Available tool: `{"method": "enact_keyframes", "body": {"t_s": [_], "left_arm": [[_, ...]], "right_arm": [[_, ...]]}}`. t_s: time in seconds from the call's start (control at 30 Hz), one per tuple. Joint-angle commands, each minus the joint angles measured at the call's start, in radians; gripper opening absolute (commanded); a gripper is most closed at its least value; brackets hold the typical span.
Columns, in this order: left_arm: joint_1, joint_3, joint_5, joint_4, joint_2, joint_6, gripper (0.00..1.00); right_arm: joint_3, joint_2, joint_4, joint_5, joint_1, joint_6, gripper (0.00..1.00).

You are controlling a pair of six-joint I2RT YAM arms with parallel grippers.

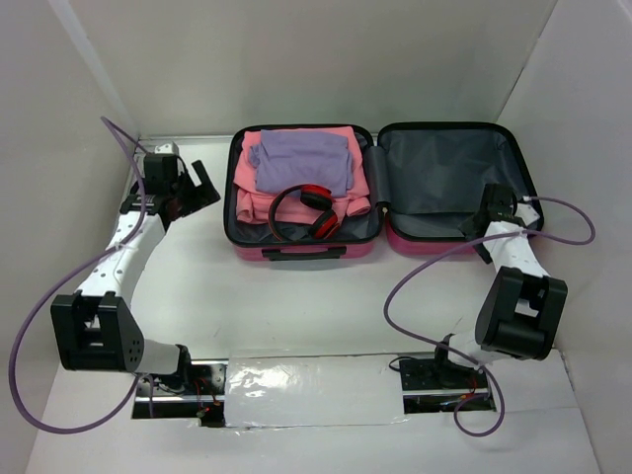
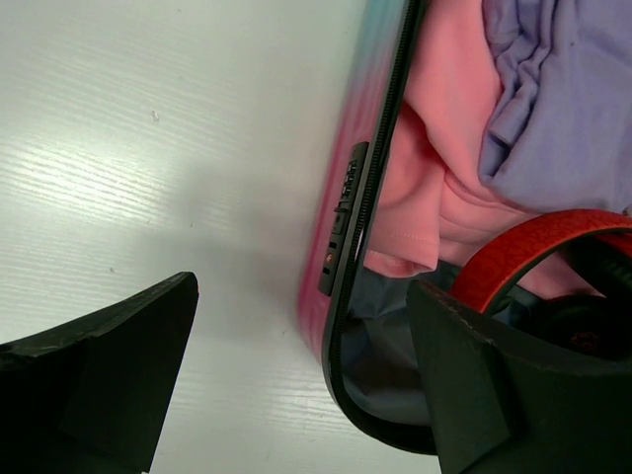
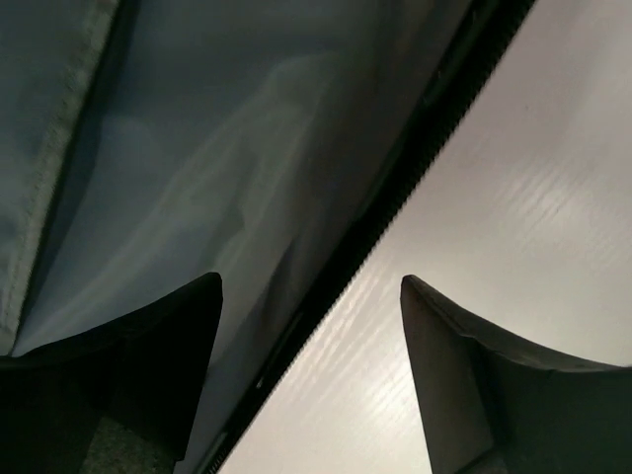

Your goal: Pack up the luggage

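Luggage [image 1: 444, 173]: lies open flat on the counter [image 1: 296, 306], both halves facing up, its black handle on the side towards the arms.
Left half of the luggage: holds a folded pink cloth [image 1: 259, 188] with a purple cloth [image 1: 301, 158] on top. Red-and-black headphones [image 1: 306, 212] lie on the pink cloth at the handle side.
Right half of the luggage: shows bare grey lining [image 3: 178, 148].
Left fingers [image 2: 109, 365]: just beside the luggage's left wall, spread wide and grasping nothing. One hangs over the bare counter, the other over the headphones' corner.
Right fingers [image 3: 494, 395]: at the luggage's right edge, released and apart. The black zipper rim [image 3: 395, 188] runs between them with a gap on each side, one finger over the lining and the other over the counter.
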Motion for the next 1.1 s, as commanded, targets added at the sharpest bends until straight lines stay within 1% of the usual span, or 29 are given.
{"method": "enact_keyframes", "body": {"t_s": [0.0, 0.07, 0.1, 0.13, 0.17, 0.2, 0.23, 0.27, 0.37, 0.43, 0.5, 0.53, 0.57, 0.6, 0.67, 0.7, 0.73, 0.77, 0.83, 0.87, 0.9, 0.93, 0.97, 1.0, 1.07], "left_arm": [[-0.011, 0.004, -0.023, 0.01, 0.025, -0.01, 1.0], [-0.022, 0.004, -0.033, 0.01, 0.055, -0.01, 1.0], [-0.022, 0.004, -0.033, 0.01, 0.055, -0.019, 1.0], [-0.022, 0.004, -0.033, 0.01, 0.066, -0.019, 0.98], [-0.031, 0.004, -0.042, 0.01, 0.066, -0.019, 0.98], [-0.031, 0.004, -0.043, 0.01, 0.077, -0.019, 0.98], [-0.031, -0.005, -0.055, 0.01, 0.077, -0.019, 0.98], [-0.031, -0.005, -0.055, 0.01, 0.087, -0.019, 0.98], [-0.031, -0.005, -0.066, 0.01, 0.123, -0.028, 0.98], [-0.04, 0.004, -0.066, 0.01, 0.146, -0.028, 0.98], [-0.04, 0.004, -0.066, 0.019, 0.16, -0.039, 0.97], [-0.04, 0.004, -0.066, 0.02, 0.16, -0.039, 0.97], [-0.04, 0.004, -0.066, 0.02, 0.175, -0.039, 0.97], [-0.04, 0.004, -0.066, 0.029, 0.187, -0.039, 0.95], [-0.063, -0.007, -0.066, 0.038, 0.187, -0.048, 0.95], [-0.063, -0.017, -0.066, 0.038, 0.187, -0.048, 0.95], [-0.074, -0.017, -0.066, 0.038, 0.187, -0.048, 0.94], [-0.083, -0.027, -0.066, 0.05, 0.187, -0.057, 0.94], [-0.083, -0.04, -0.075, 0.05, 0.187, -0.057, 0.94], [-0.083, -0.041, -0.075, 0.064, 0.187, -0.067, 0.94], [-0.083, -0.054, -0.084, 0.076, 0.177, -0.067, 0.94], [-0.083, -0.054, -0.084, 0.076, 0.177, -0.067, 0.94], [-0.083, -0.054, -0.084, 0.076, 0.177, -0.067, 0.94], [-0.083, -0.063, -0.084, 0.076, 0.177, -0.067, 0.94], [-0.083, -0.074, -0.069, 0.076, 0.167, -0.067, 0.93]], "right_arm": [[0.011, 0.002, 0.105, 0.055, -0.015, -0.025, 0.75], [0.011, 0.011, 0.129, 0.066, -0.015, -0.025, 0.74], [0.011, 0.011, 0.129, 0.066, -0.024, -0.025, 0.72], [0.011, 0.023, 0.129, 0.066, -0.024, -0.025, 0.64], [0.011, 0.023, 0.129, 0.066, -0.024, -0.025, 0.53], [0.011, 0.023, 0.129, 0.066, -0.024, -0.025, 0.41], [0.011, 0.023, 0.129, 0.066, -0.024, -0.034, 0.23], [0.011, 0.023, 0.129, 0.066, -0.024, -0.034, 0.01], [0.037, -0.01, 0.129, 0.054, -0.024, -0.043, 0.0], [0.068, -0.07, 0.129, 0.067, 0.008, -0.077, 0.0], [0.094, -0.148, 0.143, 0.119, 0.088, -0.109, 0.0], [0.105, -0.171, 0.154, 0.138, 0.118, -0.109, 0.0], [0.115, -0.193, 0.173, 0.15, 0.182, -0.139, 0.0], [0.129, -0.211, 0.183, 0.161, 0.218, -0.153, 0.0], [0.16, -0.266, 0.206, 0.185, 0.293, -0.198, 0.0], [0.169, -0.283, 0.215, 0.222, 0.377, -0.198, 0.0], [0.187, -0.3, 0.233, 0.236, 0.422, -0.216, 0.0], [0.188, -0.329, 0.261, 0.247, 0.507, -0.239, 0.0], [0.211, -0.34, 0.285, 0.247, 0.591, -0.258, 0.0], [0.226, -0.352, 0.299, 0.235, 0.631, -0.284, 0.0], [0.226, -0.352, 0.331, 0.213, 0.707, -0.305, 0.0], [0.241, -0.352, 0.351, 0.136, 0.746, -0.334, 0.0], [0.255, -0.333, 0.371, 0.102, 0.787, -0.388, 0.0], [0.255, -0.32, 0.409, 0.072, 0.874, -0.409, 0.0], [0.287, -0.271, 0.453, -0.014, 0.963, -0.468, 0.0]]}}
